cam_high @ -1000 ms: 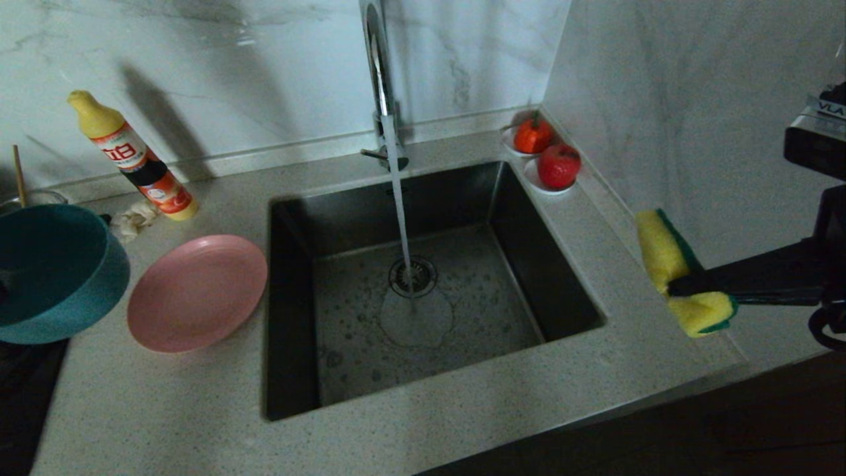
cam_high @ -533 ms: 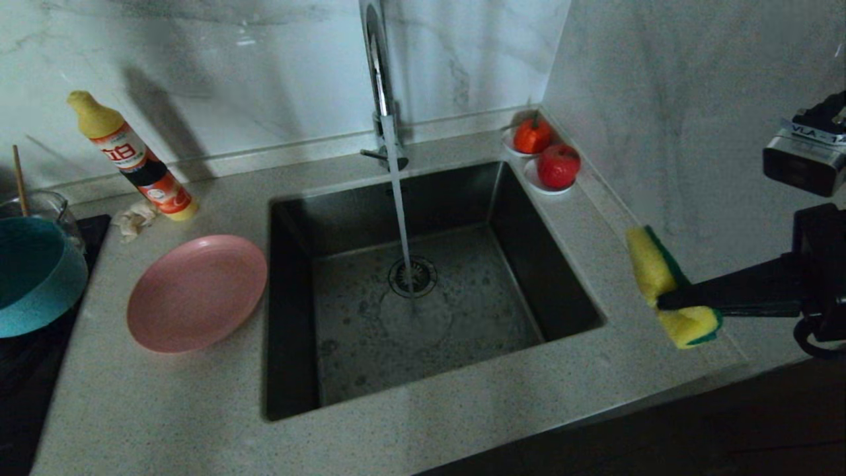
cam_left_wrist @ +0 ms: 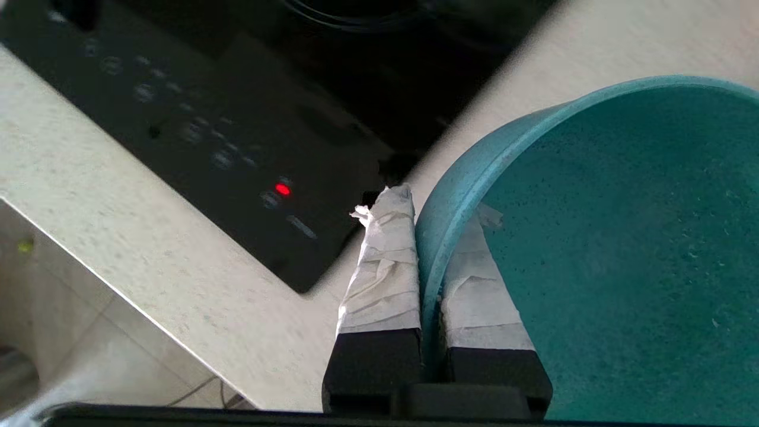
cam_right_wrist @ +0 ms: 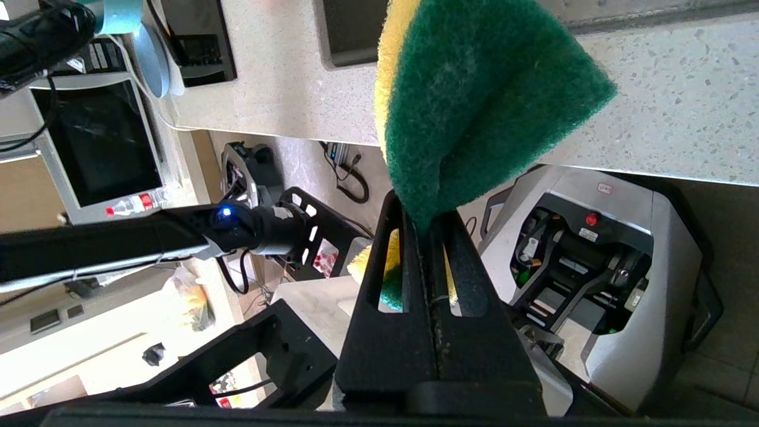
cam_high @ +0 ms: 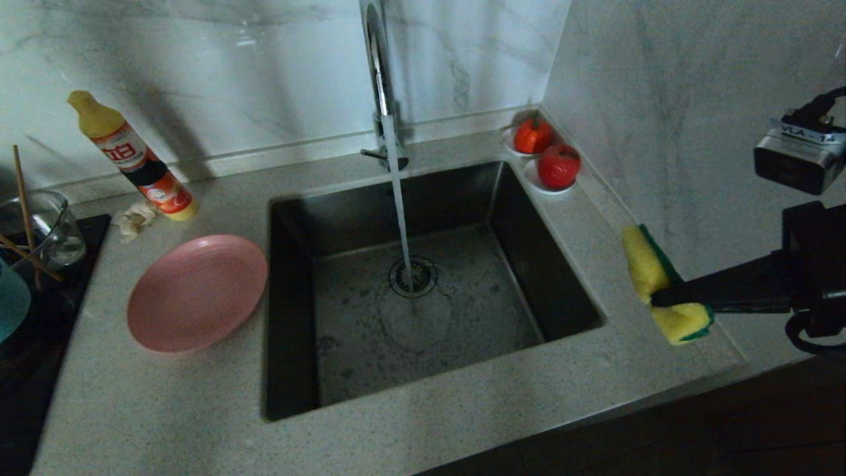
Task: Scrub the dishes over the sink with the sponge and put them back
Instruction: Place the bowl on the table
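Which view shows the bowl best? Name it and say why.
The left wrist view: the bowl fills much of its right side, its rim pinched by the left gripper. The head view shows only a sliver at its left edge. The right wrist view shows only a bit of it at the top left.

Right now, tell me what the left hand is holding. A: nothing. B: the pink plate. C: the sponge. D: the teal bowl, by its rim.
D: the left wrist view shows the left hand shut on the rim of the teal bowl, one finger inside and one outside; the sponge is in the right hand.

Black pincer point(cam_left_wrist: 430, 207), white-taped fingers point(cam_left_wrist: 382, 261)
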You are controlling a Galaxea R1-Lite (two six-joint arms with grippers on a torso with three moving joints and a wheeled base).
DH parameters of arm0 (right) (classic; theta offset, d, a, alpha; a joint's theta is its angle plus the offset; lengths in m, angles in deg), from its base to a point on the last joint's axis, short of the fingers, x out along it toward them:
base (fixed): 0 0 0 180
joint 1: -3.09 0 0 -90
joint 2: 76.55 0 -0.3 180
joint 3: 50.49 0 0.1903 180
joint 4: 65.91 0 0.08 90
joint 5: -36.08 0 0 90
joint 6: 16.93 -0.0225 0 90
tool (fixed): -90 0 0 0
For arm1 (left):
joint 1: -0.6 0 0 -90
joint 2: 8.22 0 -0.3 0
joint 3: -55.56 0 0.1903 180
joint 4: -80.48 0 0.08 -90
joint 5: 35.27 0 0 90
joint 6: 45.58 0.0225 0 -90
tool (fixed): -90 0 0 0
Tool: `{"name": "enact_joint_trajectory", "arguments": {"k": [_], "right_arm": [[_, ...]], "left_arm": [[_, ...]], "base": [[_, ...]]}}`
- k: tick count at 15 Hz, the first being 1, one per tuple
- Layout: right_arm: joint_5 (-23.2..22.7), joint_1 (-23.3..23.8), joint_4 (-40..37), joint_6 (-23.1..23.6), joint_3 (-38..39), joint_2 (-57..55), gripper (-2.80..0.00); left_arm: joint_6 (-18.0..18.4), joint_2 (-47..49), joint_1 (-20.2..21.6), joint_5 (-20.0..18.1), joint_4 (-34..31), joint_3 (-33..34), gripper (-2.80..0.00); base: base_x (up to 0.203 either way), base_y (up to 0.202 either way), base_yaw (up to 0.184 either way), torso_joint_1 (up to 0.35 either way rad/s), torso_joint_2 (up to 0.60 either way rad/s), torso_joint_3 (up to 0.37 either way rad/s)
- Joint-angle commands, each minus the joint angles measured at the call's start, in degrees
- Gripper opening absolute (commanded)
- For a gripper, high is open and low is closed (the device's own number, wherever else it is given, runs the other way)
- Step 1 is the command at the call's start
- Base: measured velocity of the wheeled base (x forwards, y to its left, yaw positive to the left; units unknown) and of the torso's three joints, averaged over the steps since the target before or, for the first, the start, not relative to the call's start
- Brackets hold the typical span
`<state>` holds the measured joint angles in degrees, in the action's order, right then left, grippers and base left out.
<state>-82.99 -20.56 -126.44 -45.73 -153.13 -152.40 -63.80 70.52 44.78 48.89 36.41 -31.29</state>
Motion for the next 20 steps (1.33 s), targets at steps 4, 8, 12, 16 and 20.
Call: {"name": "enact_joint_trajectory", "arguments": {"k": [4,8,12,16,20], "right_arm": [[-0.2,0.0,-0.2,0.6,0.0,-0.4,-2.80],[-0.3,0.0,-0.1,0.6,0.0,-0.6,-2.80],[-0.3,0.0,-0.1,0.7,-0.1,-0.4,-2.80],[-0.3,0.0,-0.2,0.7,-0.1,-0.4,-2.80],[-0.4,-0.1,-0.2,1.6,-0.2,-0.5,-2.80]], "left_arm": [[0.8,8.1,7.7,-0.7,8.4,5.7,-2.80],[0.6,13.2,11.2,-2.8,16.4,9.0,-2.80],[0.4,17.8,13.2,-9.8,20.0,9.3,-2.80],[0.4,22.1,15.2,-12.9,22.2,8.8,-2.80],[0.9,27.2,15.8,-13.1,29.9,9.0,-2.80]], "base": [[0.000,0.000,0.000,0.000,0.00,0.000],[0.000,0.000,0.000,0.000,0.00,0.000],[0.000,0.000,0.000,0.000,0.00,0.000],[0.000,0.000,0.000,0.000,0.00,0.000],[0.000,0.000,0.000,0.000,0.00,0.000]]}}
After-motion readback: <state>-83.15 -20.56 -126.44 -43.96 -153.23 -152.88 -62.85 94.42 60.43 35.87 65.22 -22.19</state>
